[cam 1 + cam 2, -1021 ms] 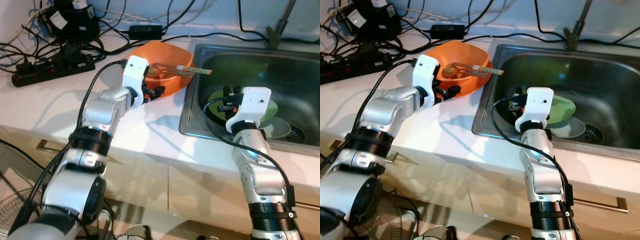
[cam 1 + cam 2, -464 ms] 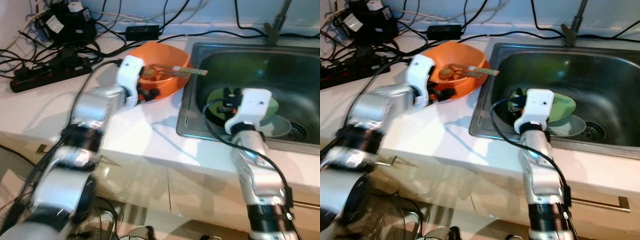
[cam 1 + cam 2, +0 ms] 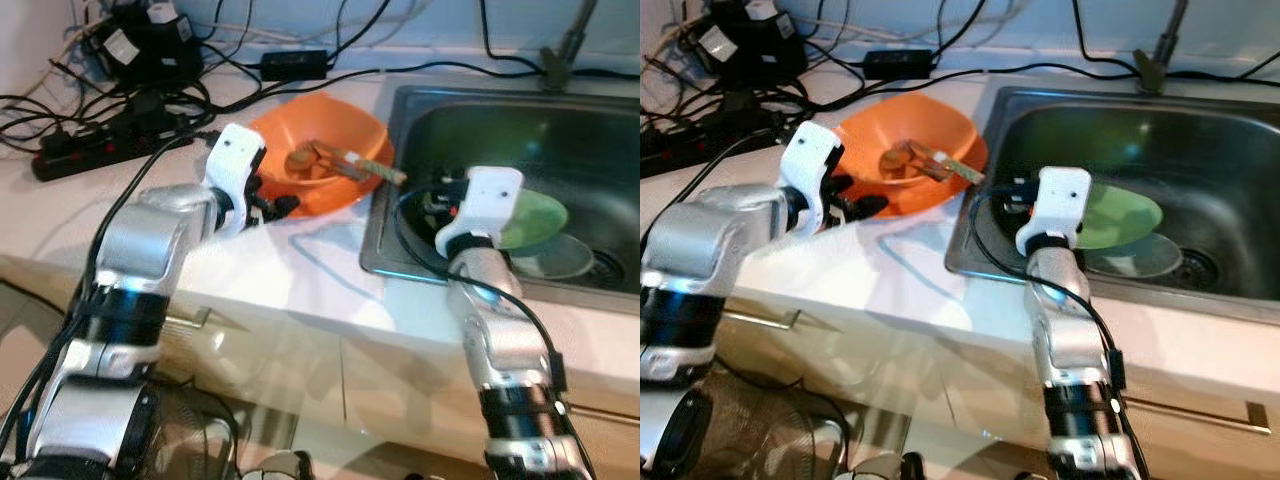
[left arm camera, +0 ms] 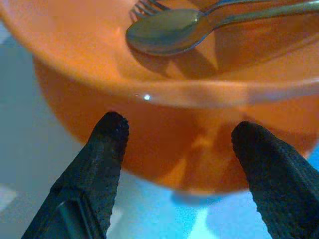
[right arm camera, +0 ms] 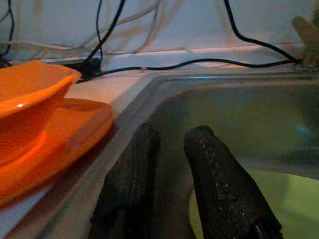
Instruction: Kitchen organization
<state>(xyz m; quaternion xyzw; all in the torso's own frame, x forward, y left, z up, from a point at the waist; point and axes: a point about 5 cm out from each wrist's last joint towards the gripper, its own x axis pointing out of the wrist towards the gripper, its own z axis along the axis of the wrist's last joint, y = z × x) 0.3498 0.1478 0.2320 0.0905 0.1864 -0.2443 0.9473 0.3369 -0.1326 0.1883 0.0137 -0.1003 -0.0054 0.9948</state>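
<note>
An orange bowl [image 3: 345, 125] stands on the white counter just left of the sink, on an orange plate [image 5: 75, 124]. In it lie a spoon [image 4: 164, 37], a fork and a longer utensil that pokes over the rim toward the sink. My left gripper [image 4: 179, 132] is open at the bowl's near-left side, both fingers outside its outer wall, low by the counter. My right gripper [image 5: 172, 137] hangs slightly open over the left part of the sink [image 3: 375, 250], with nothing between its fingers. A green plate [image 3: 535, 215] and a grey dish [image 3: 555, 260] lie in the sink.
A black power strip [image 3: 90, 150], adapters and several cables crowd the back left of the counter. The faucet [image 3: 565, 45] rises behind the sink. Cabinet fronts with handles run below the counter's front edge.
The view has shifted and tilted. My left arm has swung out to the left, its gripper now at the bowl's near-left side. The right gripper stays over the sink.
</note>
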